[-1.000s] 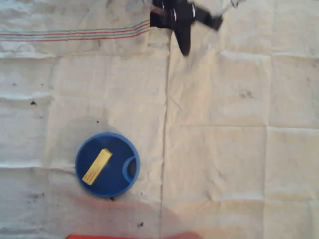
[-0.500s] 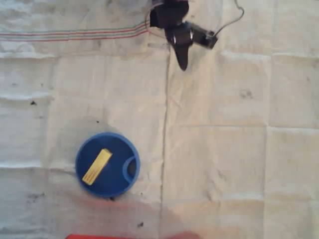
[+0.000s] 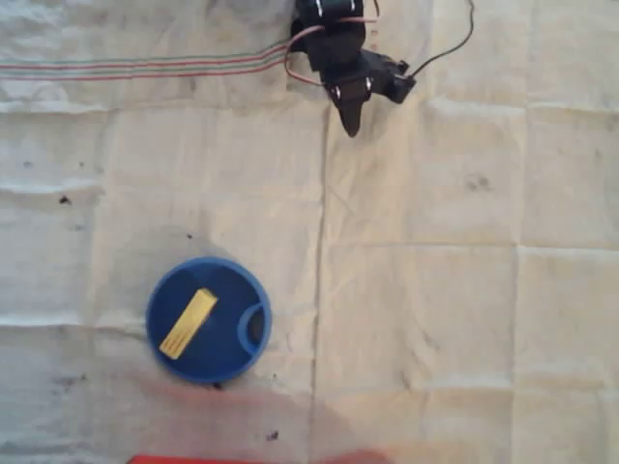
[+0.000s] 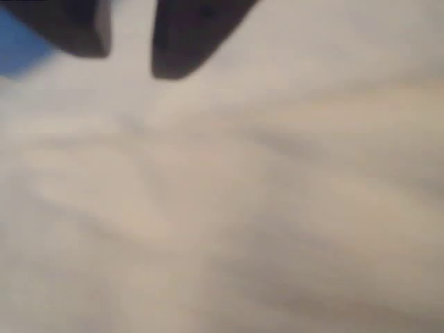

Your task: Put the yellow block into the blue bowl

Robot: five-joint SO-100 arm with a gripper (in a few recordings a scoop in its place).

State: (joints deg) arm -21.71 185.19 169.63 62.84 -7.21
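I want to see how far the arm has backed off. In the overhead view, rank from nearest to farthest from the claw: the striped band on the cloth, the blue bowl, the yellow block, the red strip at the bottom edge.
From the claw:
1. Striped band, upper left, nearest.
2. Blue bowl, lower left.
3. Yellow block, lying inside the bowl.
4. Red strip, bottom edge, farthest.

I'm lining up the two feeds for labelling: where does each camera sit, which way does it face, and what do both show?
Overhead view: fixed above, looking straight down at the creased white cloth; the yellow block lies in the blue bowl; the black arm and its gripper enter from the top edge.
Wrist view: rides on the gripper, looking down close at the blurred cloth; two dark fingers, slightly apart, show at the top.
Shared: the cloth, the gripper, and the bowl, a blue patch at the wrist view's left edge.
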